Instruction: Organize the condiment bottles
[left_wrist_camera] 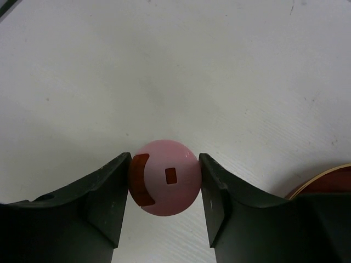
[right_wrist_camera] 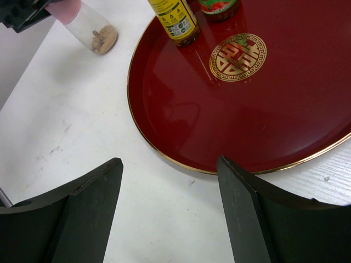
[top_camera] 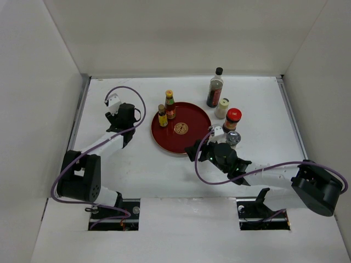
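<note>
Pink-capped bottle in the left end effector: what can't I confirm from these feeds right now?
1. Pink-capped bottle, left wrist view: its cap hides the body and base.
2. Top external view: the left end effector covers that bottle entirely.
3. Right wrist view: whether its base touches the table cannot be told.
4. Grey-lidded jar, top external view: the right arm partly hides it.

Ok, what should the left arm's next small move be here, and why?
Probably carry the pink-capped clear jar rightward onto the round red tray. The left gripper is shut on its cap, the jar is off the tray's left side, and the small yellow bottle and orange-capped brown bottle already stand on it. The right gripper is open, holding nothing.
</note>
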